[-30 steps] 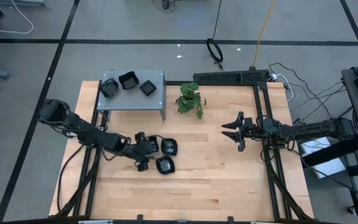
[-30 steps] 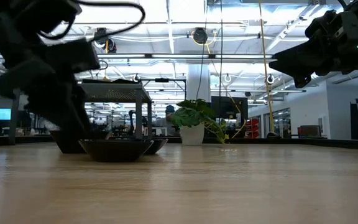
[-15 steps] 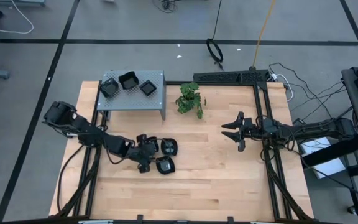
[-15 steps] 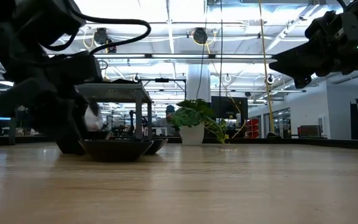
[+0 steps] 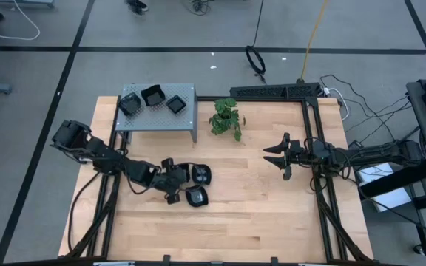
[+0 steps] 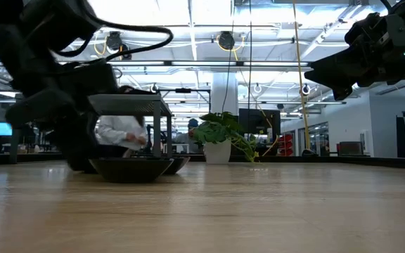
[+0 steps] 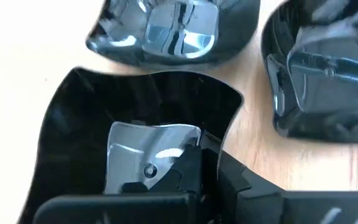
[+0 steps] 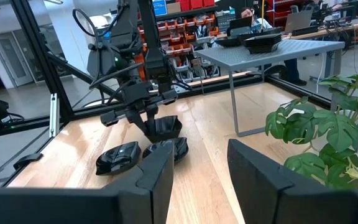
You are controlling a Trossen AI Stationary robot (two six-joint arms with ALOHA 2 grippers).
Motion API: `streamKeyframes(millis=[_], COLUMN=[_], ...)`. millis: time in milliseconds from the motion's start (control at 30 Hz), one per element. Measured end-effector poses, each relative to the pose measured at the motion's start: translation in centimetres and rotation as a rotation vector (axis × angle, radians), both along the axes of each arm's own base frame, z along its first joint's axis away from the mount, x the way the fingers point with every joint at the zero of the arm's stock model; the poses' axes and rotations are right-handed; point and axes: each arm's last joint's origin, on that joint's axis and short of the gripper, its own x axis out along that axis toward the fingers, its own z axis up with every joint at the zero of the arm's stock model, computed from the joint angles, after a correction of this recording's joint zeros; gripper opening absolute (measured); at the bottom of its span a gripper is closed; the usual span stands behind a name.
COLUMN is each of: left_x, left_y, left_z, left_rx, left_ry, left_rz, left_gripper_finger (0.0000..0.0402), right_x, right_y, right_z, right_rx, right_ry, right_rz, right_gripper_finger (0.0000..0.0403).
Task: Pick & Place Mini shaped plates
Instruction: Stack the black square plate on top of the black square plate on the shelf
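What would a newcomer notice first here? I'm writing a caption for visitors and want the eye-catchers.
First, the left hand low on the wooden table, shut on the rim of a glossy black plate, with two more black plates beside it. Next, the grey metal shelf at the back left carrying three plates, and the green plant next to it. The right hand hangs open over the table's right side.

Three plates point(image 5: 152, 96) on shelf point(image 5: 187, 118), left of plant point(image 5: 226, 118)
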Motion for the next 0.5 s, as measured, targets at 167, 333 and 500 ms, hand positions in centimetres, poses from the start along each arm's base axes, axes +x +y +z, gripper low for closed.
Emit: streamKeyframes(millis=[167, 333, 500], left_x=[1.5, 3.2, 4.2], left_y=[0.4, 1.5, 3.1], left_z=[2.1, 6.4, 11.9], left_rx=[0.049, 0.111, 0.137], left_ry=[0.014, 0.026, -0.027], left_rz=[-0.024, 0.006, 0.042], left_gripper_finger=[0.0005, 0.0013, 0.0006], right_x=[0.0, 0.0, 0.0], right_y=[0.0, 0.0, 0.0], right_z=[0.0, 0.0, -0.1], right_rx=[0.000, 0.000, 0.000], right_ry=[0.000, 0.001, 0.008], right_rz=[0.000, 0.000, 0.000], right_gripper_finger=[0.0141, 0.0141, 0.0141])
